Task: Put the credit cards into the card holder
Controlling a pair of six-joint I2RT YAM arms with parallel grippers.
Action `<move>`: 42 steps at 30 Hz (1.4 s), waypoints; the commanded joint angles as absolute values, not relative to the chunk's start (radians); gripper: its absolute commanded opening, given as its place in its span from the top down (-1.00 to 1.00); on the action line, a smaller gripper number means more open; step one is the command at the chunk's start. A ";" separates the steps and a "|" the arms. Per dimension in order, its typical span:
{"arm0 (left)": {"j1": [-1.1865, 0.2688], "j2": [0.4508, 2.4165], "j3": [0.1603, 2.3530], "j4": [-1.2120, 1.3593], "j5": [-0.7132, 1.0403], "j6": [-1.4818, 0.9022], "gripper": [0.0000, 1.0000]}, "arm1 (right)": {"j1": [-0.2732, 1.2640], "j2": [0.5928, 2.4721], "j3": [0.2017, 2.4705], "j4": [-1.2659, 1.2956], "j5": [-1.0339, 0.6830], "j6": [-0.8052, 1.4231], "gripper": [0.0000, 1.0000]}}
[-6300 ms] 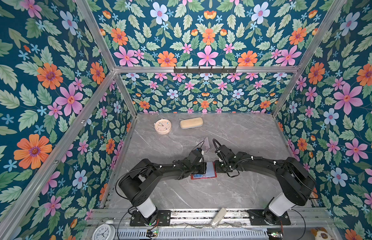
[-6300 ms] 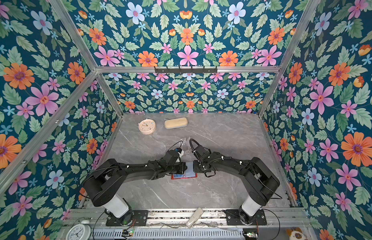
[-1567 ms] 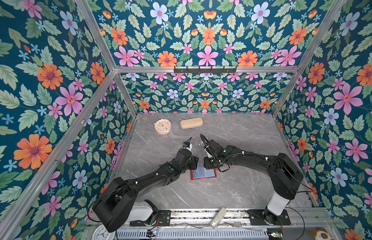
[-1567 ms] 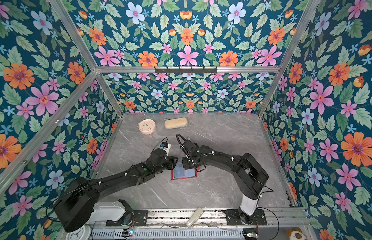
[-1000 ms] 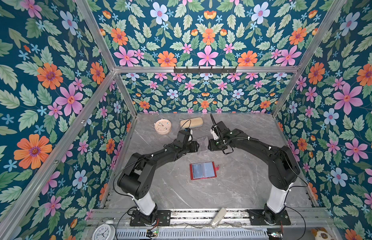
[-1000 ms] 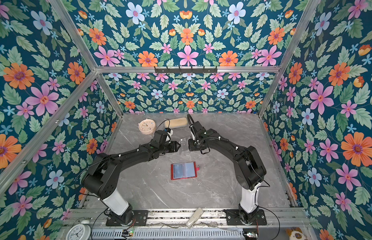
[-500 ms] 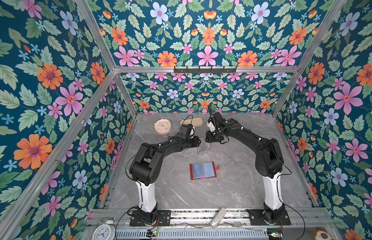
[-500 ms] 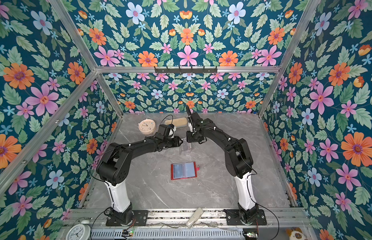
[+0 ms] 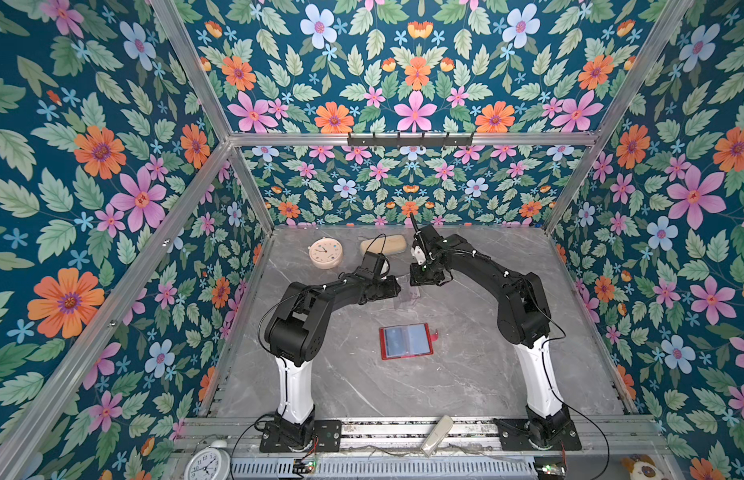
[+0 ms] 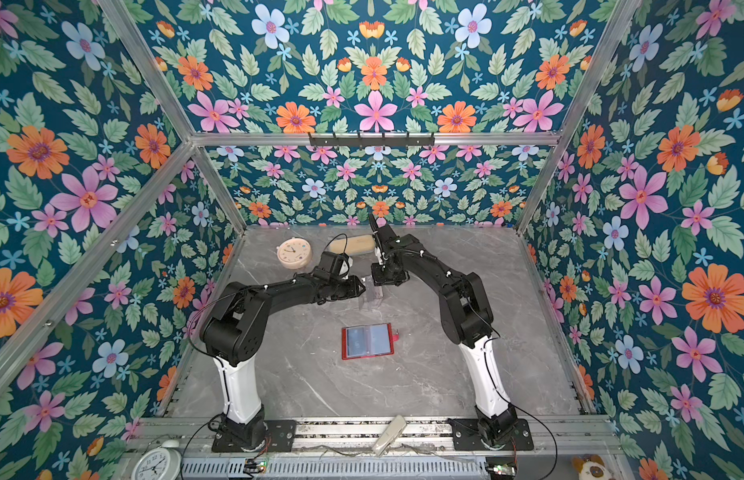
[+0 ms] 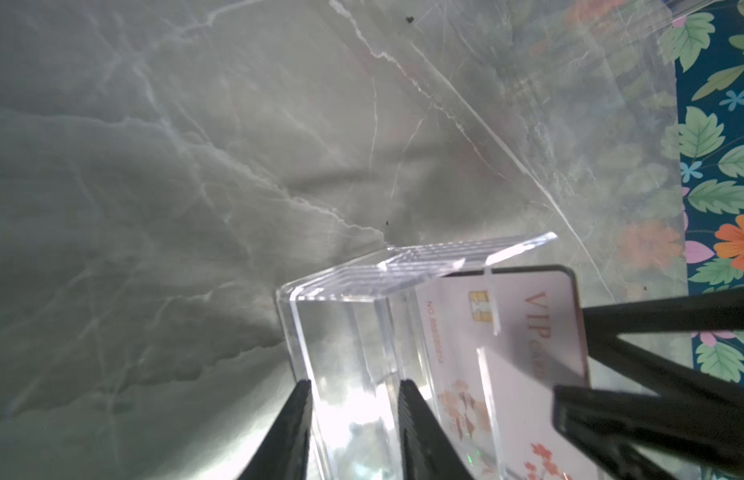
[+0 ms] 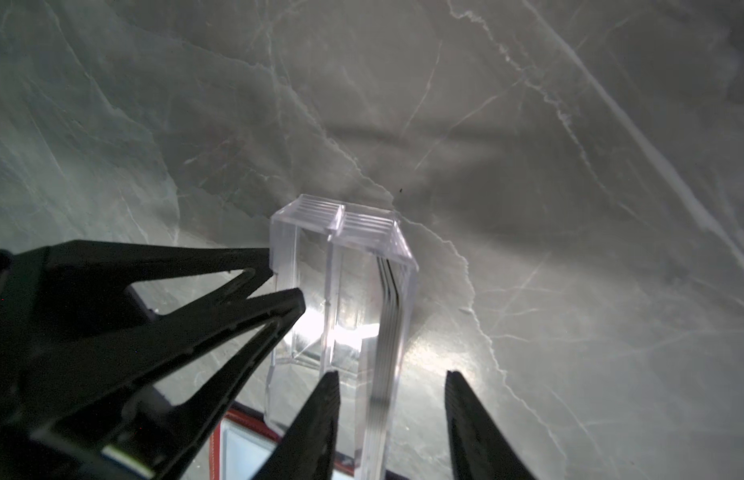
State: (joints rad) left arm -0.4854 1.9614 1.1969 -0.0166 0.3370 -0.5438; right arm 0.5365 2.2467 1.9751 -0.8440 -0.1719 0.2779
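Shows credit cards (image 11: 540, 332) upright in clear stand (image 9: 405, 295), twelve o'clock of red card holder (image 9: 407, 340); left gripper (image 11: 353, 382) half-closed astride stand, grip unclear; right gripper (image 12: 391, 374) parted around cards, not gripping. Calls for steadying stand, pinching one card.

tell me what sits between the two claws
A clear acrylic box with a stack of cards in one compartment stands between the left claw and the right claw. Both wrist views show it clearly, both top views only faintly.
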 commanded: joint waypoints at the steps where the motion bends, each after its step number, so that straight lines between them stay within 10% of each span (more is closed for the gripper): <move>1: -0.485 1.972 1.200 -0.037 0.310 -0.551 0.25 | 0.538 2.263 1.995 -0.882 -0.169 0.266 0.13; 42: -0.485 1.969 1.154 -0.029 0.265 -0.611 0.30 | 0.586 2.396 2.263 -1.143 0.036 0.268 0.23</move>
State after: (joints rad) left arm -0.4866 1.9659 1.1599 0.0441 0.3241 -0.6197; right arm 0.5854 2.3898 2.2551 -1.0996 0.0036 0.2779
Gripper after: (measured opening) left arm 0.349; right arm 0.387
